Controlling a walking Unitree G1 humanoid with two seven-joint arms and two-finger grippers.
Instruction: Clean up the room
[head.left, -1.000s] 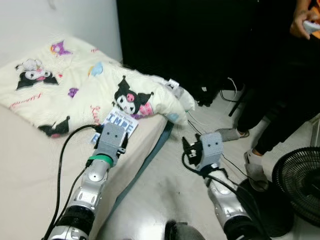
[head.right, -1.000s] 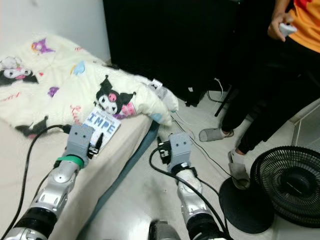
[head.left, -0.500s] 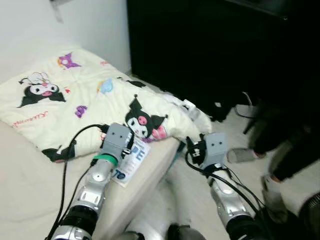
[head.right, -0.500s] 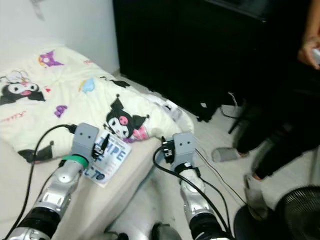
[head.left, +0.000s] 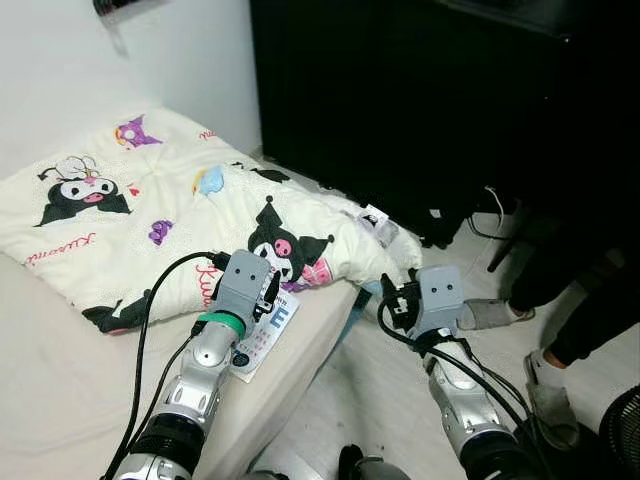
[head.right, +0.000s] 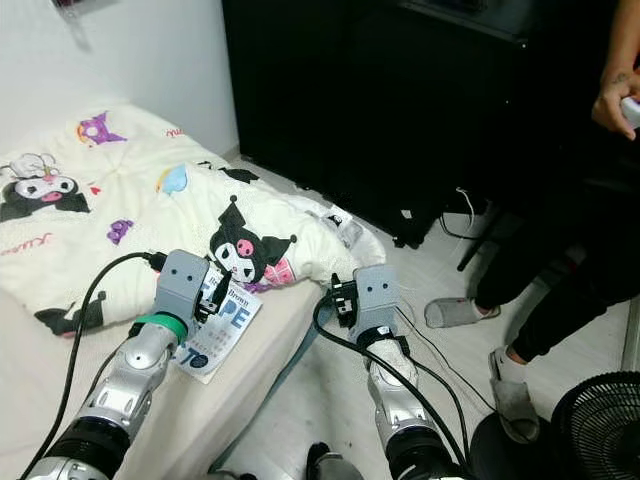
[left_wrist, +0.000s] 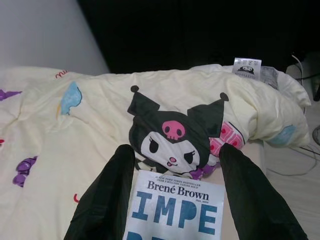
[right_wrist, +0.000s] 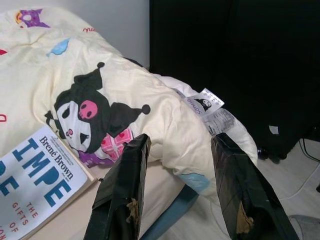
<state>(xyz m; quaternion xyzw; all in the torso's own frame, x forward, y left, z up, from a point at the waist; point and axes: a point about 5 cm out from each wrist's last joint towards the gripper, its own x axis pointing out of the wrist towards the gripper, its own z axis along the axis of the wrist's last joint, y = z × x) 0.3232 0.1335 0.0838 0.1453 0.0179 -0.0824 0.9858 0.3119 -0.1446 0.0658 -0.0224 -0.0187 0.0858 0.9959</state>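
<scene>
Left gripper (left_wrist: 172, 200) is over the bed (head.left: 60, 390), fingers spread either side of the book (left_wrist: 175, 212), which lies flat on the mattress edge against the quilt (head.left: 150, 215); whether the fingers touch it cannot be told. Right gripper (right_wrist: 180, 185) hangs beyond the bed's side above the floor (head.right: 330, 400), fingers apart, holding nothing. Beyond lie a slipper (head.right: 455, 312), cables (head.right: 430, 345) and a fan (head.right: 600, 425). A person (head.right: 570, 250) stands further right, before a black cabinet (head.left: 400, 100).
</scene>
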